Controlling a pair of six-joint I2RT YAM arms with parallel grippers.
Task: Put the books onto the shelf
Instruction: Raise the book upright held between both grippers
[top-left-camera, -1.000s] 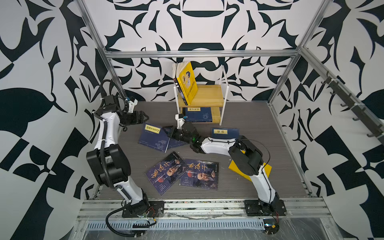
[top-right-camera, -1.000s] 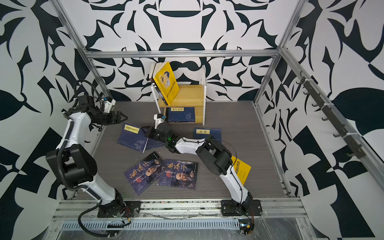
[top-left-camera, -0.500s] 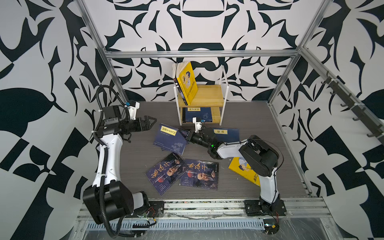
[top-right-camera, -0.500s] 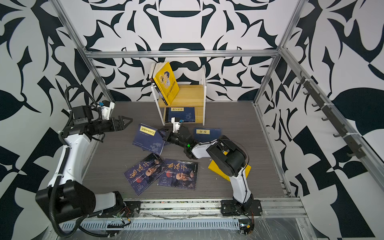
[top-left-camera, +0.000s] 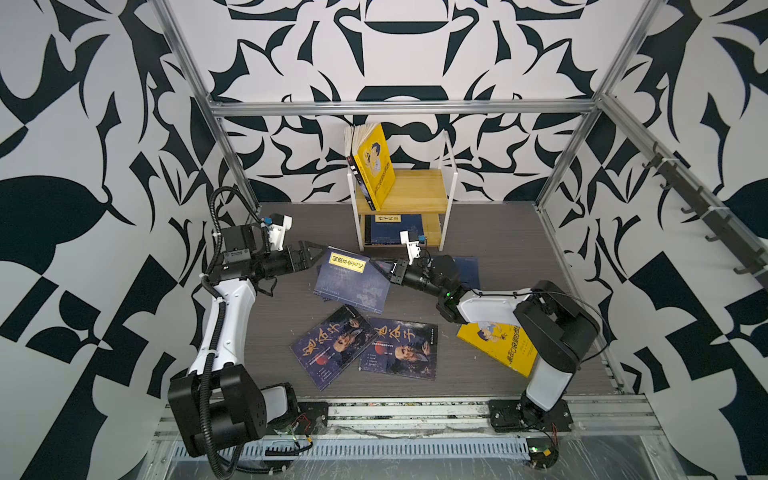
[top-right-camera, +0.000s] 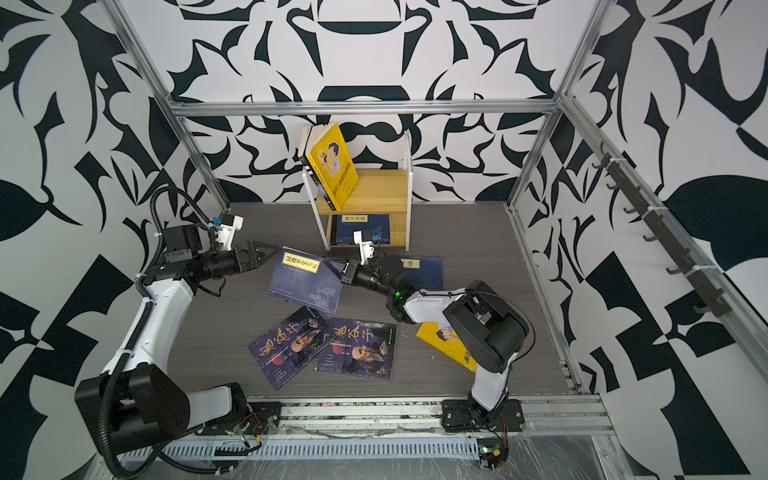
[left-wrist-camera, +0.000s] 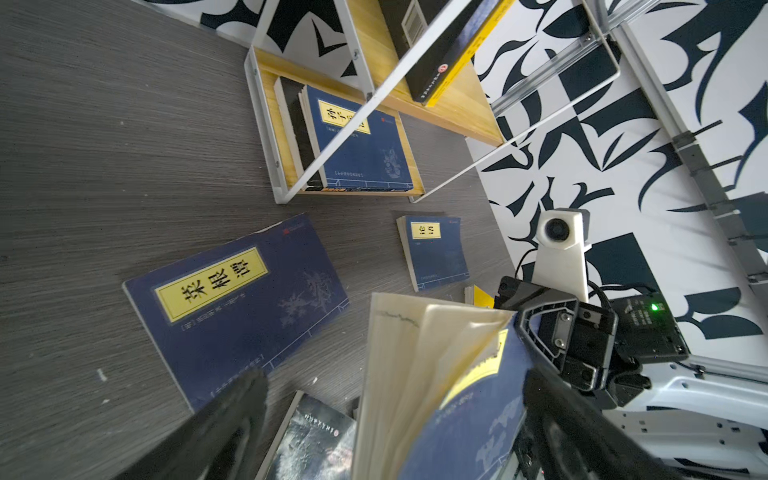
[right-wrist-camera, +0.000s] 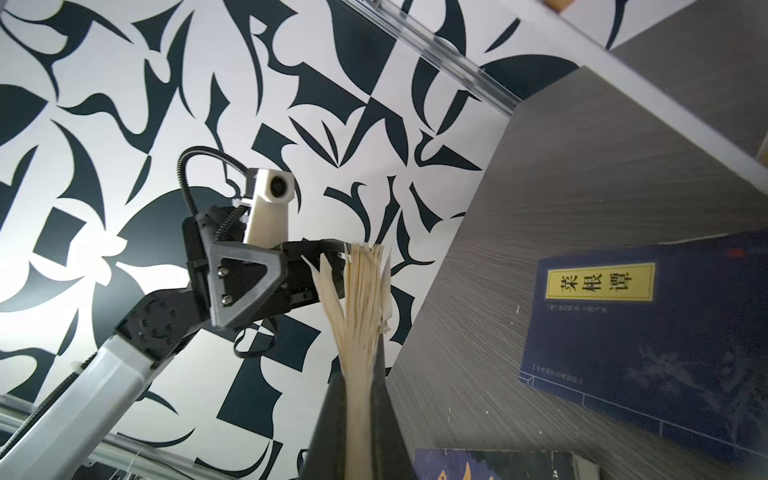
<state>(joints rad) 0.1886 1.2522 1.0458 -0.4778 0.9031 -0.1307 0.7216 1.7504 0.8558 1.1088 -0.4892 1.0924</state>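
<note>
My right gripper (top-left-camera: 384, 268) is shut on the edge of a navy book with a yellow label (top-left-camera: 353, 278), holding it tilted above the table. In the right wrist view its pages (right-wrist-camera: 361, 311) fan out past the gripper (right-wrist-camera: 359, 399). My left gripper (top-left-camera: 316, 252) is open at the book's far corner. In the left wrist view the page edge (left-wrist-camera: 415, 365) sits between the dark fingers (left-wrist-camera: 232, 415). The shelf (top-left-camera: 415, 195) at the back holds a leaning yellow book (top-left-camera: 374, 166) on top and a navy book (top-left-camera: 392, 226) below.
On the table lie two dark blue portrait books (top-left-camera: 332, 345) (top-left-camera: 401, 349), a yellow book (top-left-camera: 503, 345) under my right arm, a navy book (left-wrist-camera: 434, 249) near the shelf, and another navy book (left-wrist-camera: 237, 303) beneath the held one. Metal frame posts and patterned walls surround the table.
The right gripper has raised the navy book off the table and carried it right. The left arm has swung in from the left wall, opened wider, and reached the book's far corner.
</note>
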